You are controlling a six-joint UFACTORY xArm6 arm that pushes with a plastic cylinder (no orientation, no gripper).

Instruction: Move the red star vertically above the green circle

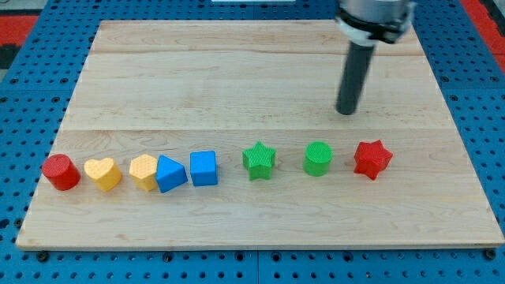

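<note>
Wooden board (260,71) carries one row of blocks, noted from the view's left: red cylinder (60,172), yellow heart (103,173), a yellow block (143,171) partly hidden by the blue triangle (170,173), blue cube (203,168), green star (259,160), green circle (318,158), red star (372,159). Red star is ribbed, upright, rightmost, just beside the circle. My tip (346,112) is a plain rod end, touching nothing, over bare wood well behind the circle–star gap.

Wood board (252,71) on blue pegboard (481,118); 8 blocks in row.
</note>
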